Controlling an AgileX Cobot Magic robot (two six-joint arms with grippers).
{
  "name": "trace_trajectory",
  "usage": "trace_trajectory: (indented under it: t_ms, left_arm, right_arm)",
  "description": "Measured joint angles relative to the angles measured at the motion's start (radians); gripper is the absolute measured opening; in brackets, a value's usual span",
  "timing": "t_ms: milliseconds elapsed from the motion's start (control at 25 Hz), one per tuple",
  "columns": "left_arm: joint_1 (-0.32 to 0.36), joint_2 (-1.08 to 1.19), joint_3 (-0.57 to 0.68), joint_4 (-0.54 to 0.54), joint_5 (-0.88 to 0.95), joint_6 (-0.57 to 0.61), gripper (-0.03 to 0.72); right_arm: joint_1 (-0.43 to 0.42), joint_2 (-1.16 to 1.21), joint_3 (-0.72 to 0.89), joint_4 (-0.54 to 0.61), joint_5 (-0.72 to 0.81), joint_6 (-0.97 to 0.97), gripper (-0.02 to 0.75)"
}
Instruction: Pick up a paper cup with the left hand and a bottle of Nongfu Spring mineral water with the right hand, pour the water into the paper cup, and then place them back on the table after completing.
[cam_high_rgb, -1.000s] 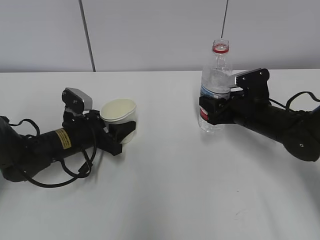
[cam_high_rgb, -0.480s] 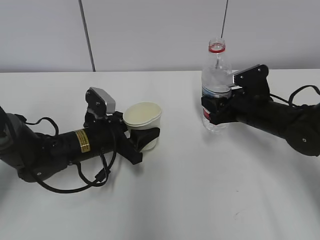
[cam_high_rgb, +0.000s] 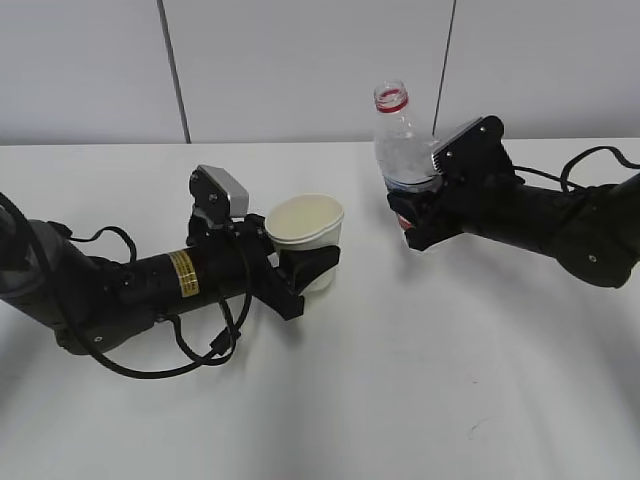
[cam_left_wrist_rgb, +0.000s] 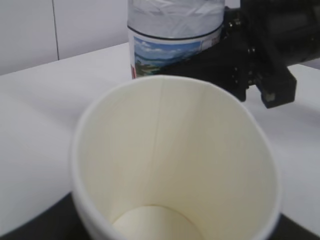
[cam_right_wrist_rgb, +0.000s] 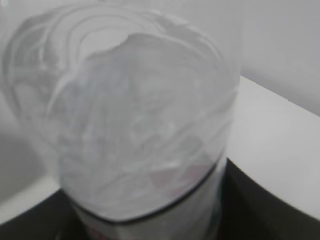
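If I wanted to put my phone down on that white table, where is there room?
The widest bare stretch of the table lies along the front, below both arms. Another runs along the back wall, behind the left hand. It is crowded in the middle, where the paper cup and the bottle in the right hand sit close together.

Even, diffuse lighting is seen throughout; the table (cam_high_rgb: 420, 380) is rendered bright white, with soft shadows cast beneath both arms. The exterior view is fairly sharp. In the right wrist view the bottle (cam_right_wrist_rgb: 140, 130) is heavily blurred; the cup (cam_left_wrist_rgb: 175, 165) rim is slightly softened.
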Motion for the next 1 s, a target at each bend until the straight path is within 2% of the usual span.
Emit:
trace_trajectory:
  t_ms: [1000]
  left_arm:
    - [0.000, 0.000, -0.004, 0.041, 0.000, -0.032, 0.393]
  right_arm:
    - [0.000, -0.088, -0.007, 0.020, 0.081, -0.566, 0.400]
